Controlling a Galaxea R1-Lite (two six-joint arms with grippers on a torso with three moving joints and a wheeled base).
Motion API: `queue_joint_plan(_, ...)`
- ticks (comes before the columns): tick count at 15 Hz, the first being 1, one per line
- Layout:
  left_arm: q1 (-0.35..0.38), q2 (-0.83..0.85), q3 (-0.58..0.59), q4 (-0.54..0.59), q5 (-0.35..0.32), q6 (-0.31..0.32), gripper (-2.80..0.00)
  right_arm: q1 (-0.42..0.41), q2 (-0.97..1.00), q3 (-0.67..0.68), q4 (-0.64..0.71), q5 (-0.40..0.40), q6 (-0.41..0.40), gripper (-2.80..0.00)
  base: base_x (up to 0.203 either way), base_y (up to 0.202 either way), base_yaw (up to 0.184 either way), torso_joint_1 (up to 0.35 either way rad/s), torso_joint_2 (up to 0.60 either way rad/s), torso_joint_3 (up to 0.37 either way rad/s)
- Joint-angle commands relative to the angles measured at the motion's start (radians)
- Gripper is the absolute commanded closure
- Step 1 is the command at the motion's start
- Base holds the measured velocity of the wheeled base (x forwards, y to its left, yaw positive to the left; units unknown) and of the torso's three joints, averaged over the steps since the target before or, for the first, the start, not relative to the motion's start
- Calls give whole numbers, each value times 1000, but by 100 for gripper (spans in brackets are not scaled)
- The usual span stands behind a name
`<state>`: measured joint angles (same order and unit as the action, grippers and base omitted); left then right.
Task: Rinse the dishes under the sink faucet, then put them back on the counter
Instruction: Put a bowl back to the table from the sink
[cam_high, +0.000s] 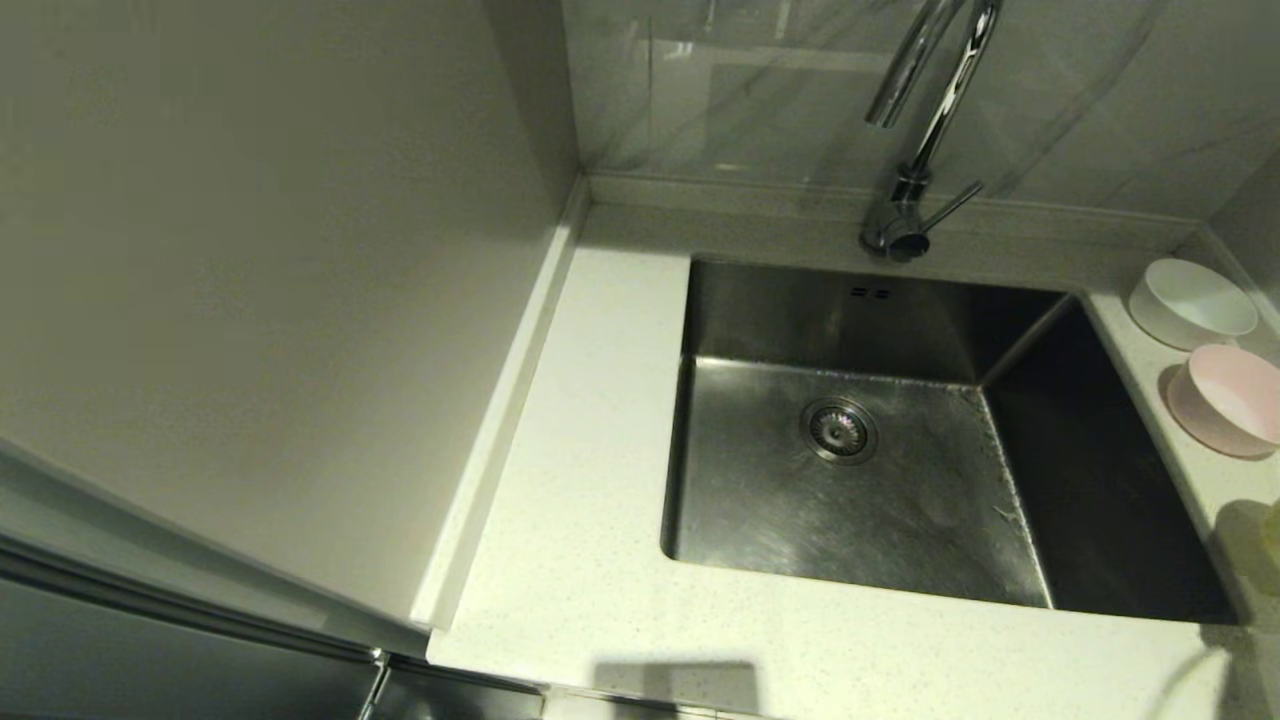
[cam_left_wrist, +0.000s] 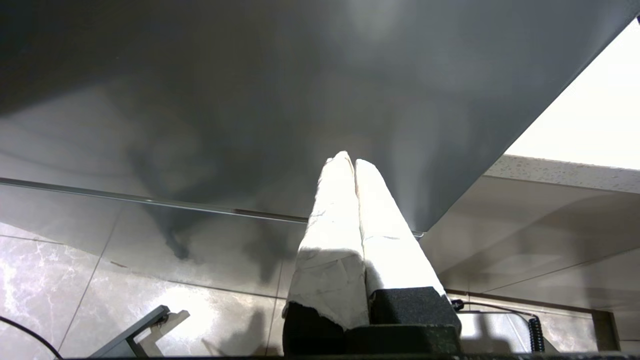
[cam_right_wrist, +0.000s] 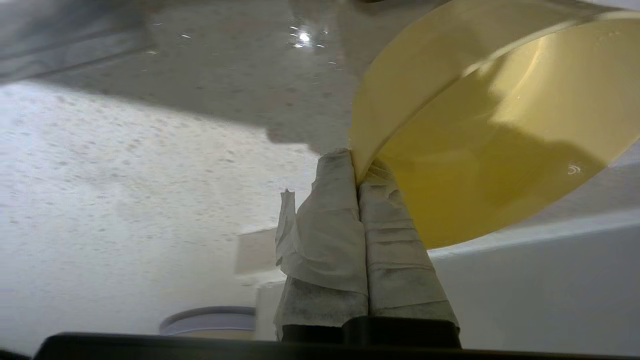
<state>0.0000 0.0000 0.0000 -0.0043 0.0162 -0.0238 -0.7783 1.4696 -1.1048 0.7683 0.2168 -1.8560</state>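
right hand (cam_right_wrist: 356, 172): pinched shut on yellow-green bowl (cam_right_wrist: 480, 130) rim, above the table (cam_high: 600, 520) right of sink (cam_high: 850, 480) | left hand (cam_left_wrist: 354, 167): parked, closed, empty | risk: thin rim grip, bowl may pivot or slip

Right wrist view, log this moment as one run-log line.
right gripper: shut on yellow-green bowl rim, over counter | left gripper: shut, parked | white bowl, pink bowl: on counter

Speckled off-white counter (cam_high: 560, 520) bears a white bowl (cam_high: 1192, 302) and a pink bowl (cam_high: 1226, 400), right of the sink (cam_high: 860, 500)
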Motion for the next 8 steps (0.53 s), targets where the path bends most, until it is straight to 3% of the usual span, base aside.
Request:
queue_joint_plan(1,0,-2,0,0,1,-1,0,-4,0,45,-6,-6,-10,0,0,0,0,0,0,0)
queue_joint_plan(5,0,-2,0,0,1,-1,0,-3,41,158,-265,-8,-8,0,0,0,0,0,0,0)
queue_joint_plan(8,0,-2,0,0,1,-1,0,-2,78,129,-285,-7,-2,0,0,0,0,0,0,0)
